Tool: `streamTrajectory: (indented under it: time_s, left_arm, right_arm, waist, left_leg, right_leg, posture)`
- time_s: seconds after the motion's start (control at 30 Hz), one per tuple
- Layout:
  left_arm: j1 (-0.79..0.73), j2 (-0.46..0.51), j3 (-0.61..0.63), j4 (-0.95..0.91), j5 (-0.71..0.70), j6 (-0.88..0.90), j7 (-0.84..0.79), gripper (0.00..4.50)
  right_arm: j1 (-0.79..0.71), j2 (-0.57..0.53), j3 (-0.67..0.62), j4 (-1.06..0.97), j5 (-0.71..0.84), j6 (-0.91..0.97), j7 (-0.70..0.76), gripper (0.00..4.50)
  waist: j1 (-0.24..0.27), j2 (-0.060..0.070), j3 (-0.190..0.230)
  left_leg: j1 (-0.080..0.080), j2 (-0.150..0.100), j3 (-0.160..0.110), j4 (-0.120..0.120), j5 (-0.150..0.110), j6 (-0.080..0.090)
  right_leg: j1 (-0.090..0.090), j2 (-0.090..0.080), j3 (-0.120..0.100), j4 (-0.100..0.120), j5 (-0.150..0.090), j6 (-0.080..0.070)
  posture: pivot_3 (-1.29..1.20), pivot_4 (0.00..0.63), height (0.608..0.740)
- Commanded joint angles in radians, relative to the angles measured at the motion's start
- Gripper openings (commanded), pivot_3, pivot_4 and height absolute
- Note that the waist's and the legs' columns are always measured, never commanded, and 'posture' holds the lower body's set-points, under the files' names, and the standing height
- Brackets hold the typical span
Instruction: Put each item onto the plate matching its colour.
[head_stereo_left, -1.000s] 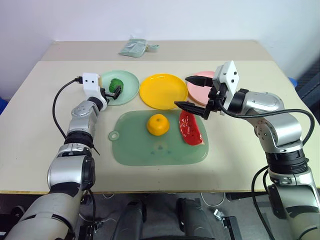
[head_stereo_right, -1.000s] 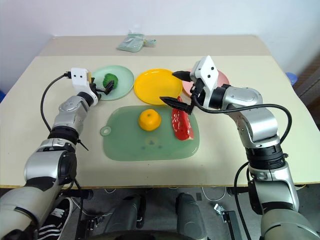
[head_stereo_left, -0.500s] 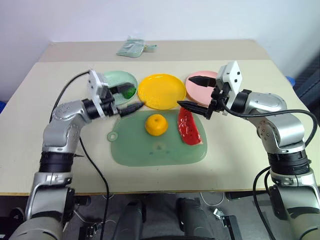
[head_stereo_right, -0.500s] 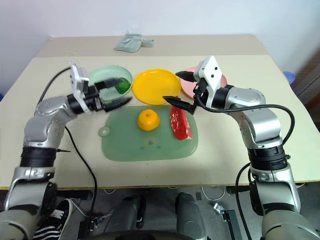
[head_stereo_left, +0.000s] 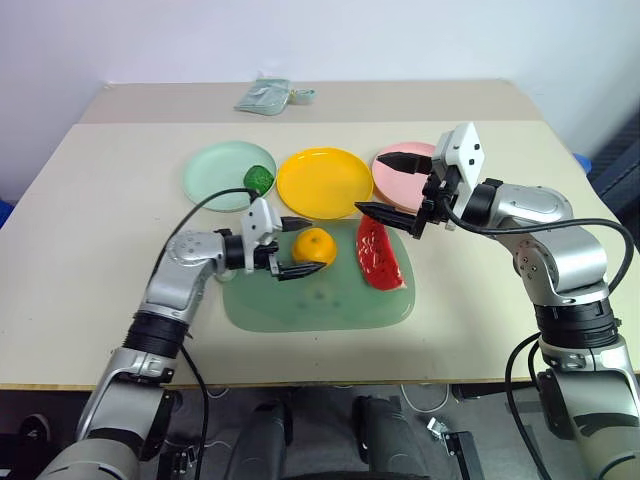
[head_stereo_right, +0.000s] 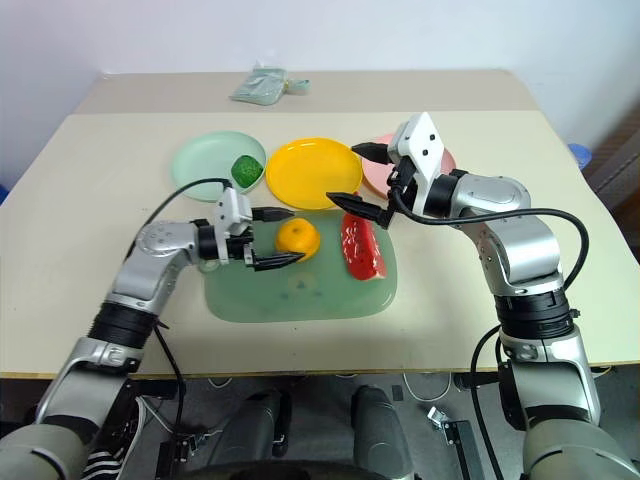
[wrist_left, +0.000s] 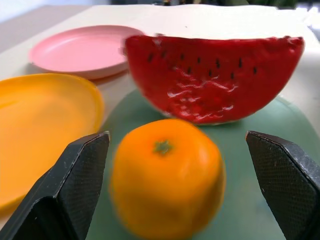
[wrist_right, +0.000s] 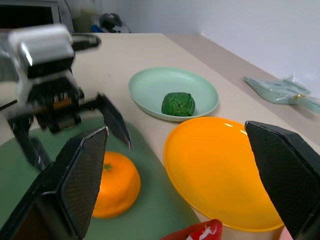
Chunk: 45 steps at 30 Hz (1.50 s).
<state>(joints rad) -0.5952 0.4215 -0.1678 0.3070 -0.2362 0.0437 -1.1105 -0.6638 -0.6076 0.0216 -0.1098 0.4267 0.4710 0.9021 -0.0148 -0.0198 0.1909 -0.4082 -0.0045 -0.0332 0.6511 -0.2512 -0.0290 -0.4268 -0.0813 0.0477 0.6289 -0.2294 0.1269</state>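
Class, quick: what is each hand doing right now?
Left hand: open, around the orange, not gripping.
Right hand: open, holding nothing.

The pink plate (head_stereo_left: 400, 175) is partly hidden behind the right gripper (head_stereo_left: 390, 185). In the right wrist view, the watermelon wedge (wrist_right: 200, 233) is cut off by the frame's edge.

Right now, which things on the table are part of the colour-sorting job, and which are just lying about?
In the job:
- green ball, already on the mint plate
- orange fruit, for the yellow plate
- watermelon wedge, for the pink plate

Lying about:
- green mat under the fruit and wedge
- grey-green pouch at the far edge of the table
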Motion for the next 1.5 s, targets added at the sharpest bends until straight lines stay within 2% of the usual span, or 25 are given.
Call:
streamTrajectory:
  time_s: [0.03, 0.17, 0.3, 0.33, 0.47, 0.57, 0.8, 0.93, 1.1, 1.17, 1.2, 1.43, 1.5]
  left_arm:
    - [-0.035, -0.015, -0.006, 0.051, 0.049, -0.076, 0.025, 4.44]
    - [-0.061, -0.036, -0.020, 0.137, 0.088, -0.106, 0.042, 4.44]
    - [-0.048, -0.046, -0.021, 0.130, 0.070, -0.080, 0.009, 3.37]
    - [-0.052, -0.054, -0.014, 0.126, 0.070, -0.085, 0.022, 3.33]
    - [-0.122, -0.105, 0.055, 0.154, 0.044, -0.068, 0.135, 3.33]
    - [-0.235, -0.160, 0.139, 0.227, 0.007, -0.022, 0.275, 3.33]
    - [-0.439, -0.236, 0.200, 0.533, 0.082, -0.091, 0.543, 3.33]
    - [-0.529, -0.266, 0.222, 0.729, 0.099, -0.133, 0.635, 3.33]
    - [-0.577, -0.300, 0.250, 0.868, 0.090, -0.169, 0.631, 3.33]
    - [-0.583, -0.308, 0.260, 0.884, 0.092, -0.185, 0.627, 4.38]
    - [-0.584, -0.310, 0.260, 0.886, 0.095, -0.194, 0.613, 4.48]
    - [-0.582, -0.289, 0.258, 0.864, 0.097, -0.216, 0.561, 4.48]
    - [-0.569, -0.261, 0.268, 0.799, 0.067, -0.223, 0.469, 4.48]
  right_arm:
    - [-0.010, -0.010, -0.035, -0.043, 0.010, -0.013, -0.003, 4.50]
    - [-0.004, -0.012, -0.038, -0.052, 0.010, -0.010, -0.009, 4.50]
    - [0.000, -0.013, -0.040, -0.059, 0.010, -0.008, -0.014, 4.50]
    - [0.002, -0.013, -0.042, -0.060, 0.012, -0.007, -0.015, 4.50]
    - [0.008, -0.013, -0.045, -0.069, 0.017, -0.003, -0.019, 4.50]
    - [0.008, -0.010, -0.039, -0.068, 0.009, -0.002, -0.026, 4.50]
    - [-0.016, 0.025, -0.001, 0.004, -0.091, -0.017, -0.128, 4.50]
    - [-0.016, 0.032, 0.006, 0.008, -0.117, -0.027, -0.141, 4.50]
    - [0.007, 0.020, -0.006, -0.026, -0.115, -0.016, -0.139, 4.50]
    - [0.023, 0.013, -0.008, -0.043, -0.113, -0.009, -0.139, 4.50]
    - [0.028, 0.010, -0.009, -0.050, -0.113, -0.004, -0.140, 4.50]
    - [0.045, -0.012, -0.010, -0.085, -0.075, 0.119, -0.139, 4.50]
    - [0.029, -0.017, -0.024, -0.098, -0.033, 0.222, -0.144, 4.50]
  waist:
    - [0.000, 0.000, 0.000]
    - [0.002, 0.000, 0.000]
    - [0.002, 0.000, 0.000]
    - [0.003, 0.000, 0.000]
    - [0.004, 0.000, 0.000]
    - [0.005, 0.000, 0.000]
    - [0.001, 0.000, 0.000]
    - [0.002, 0.000, 0.000]
    - [0.003, 0.000, 0.000]
    - [0.005, 0.000, 0.000]
    - [0.004, 0.000, 0.000]
    - [0.002, 0.000, 0.000]
    - [0.000, 0.000, 0.000]
  left_leg:
    - [0.000, 0.000, 0.000, 0.000, 0.000, 0.000]
    - [0.000, 0.000, 0.000, 0.000, 0.000, 0.000]
    - [0.000, 0.000, 0.000, 0.000, 0.000, 0.000]
    - [0.000, 0.000, 0.000, 0.000, 0.000, 0.000]
    - [0.000, 0.000, 0.000, 0.001, 0.000, 0.000]
    - [-0.001, 0.000, -0.001, 0.001, 0.000, 0.000]
    - [0.000, 0.000, 0.000, 0.000, 0.000, 0.000]
    - [-0.001, -0.001, 0.000, 0.000, 0.000, 0.000]
    - [-0.001, -0.001, 0.000, 0.000, 0.000, 0.000]
    - [-0.001, -0.001, 0.000, 0.000, 0.000, 0.000]
    - [-0.001, -0.001, 0.000, 0.000, 0.000, 0.000]
    - [-0.001, -0.001, 0.000, 0.000, 0.000, 0.000]
    - [-0.001, -0.001, 0.000, 0.000, 0.000, 0.000]
  right_leg:
    - [0.000, 0.000, 0.000, 0.000, 0.000, 0.000]
    - [0.000, 0.000, 0.000, 0.000, 0.000, 0.000]
    - [0.000, 0.000, 0.000, 0.000, 0.000, 0.000]
    - [0.000, 0.000, 0.000, 0.000, 0.000, 0.000]
    - [0.000, 0.000, 0.000, 0.000, 0.000, 0.000]
    - [0.000, 0.000, 0.000, 0.000, 0.000, 0.000]
    - [0.000, 0.000, 0.000, 0.000, 0.000, 0.000]
    - [0.000, 0.000, 0.000, 0.000, 0.000, 0.000]
    - [0.000, 0.000, 0.000, -0.001, 0.000, 0.000]
    - [0.000, 0.000, 0.000, -0.001, 0.000, 0.000]
    - [0.000, 0.000, 0.000, -0.001, 0.000, 0.000]
    - [0.000, 0.000, 0.000, -0.001, 0.000, 0.000]
    - [0.000, 0.000, 0.000, -0.001, 0.000, 0.000]
  posture:
    - [0.00, 0.150, 0.740]
    - [0.00, 0.150, 0.740]
    - [0.00, 0.150, 0.740]
    - [0.00, 0.150, 0.740]
    - [0.00, 0.150, 0.740]
    - [0.00, 0.150, 0.740]
    - [0.00, 0.150, 0.740]
    - [0.00, 0.150, 0.740]
    - [0.00, 0.150, 0.740]
    - [0.00, 0.150, 0.740]
    - [0.00, 0.150, 0.740]
    - [0.00, 0.150, 0.740]
    - [0.00, 0.150, 0.740]
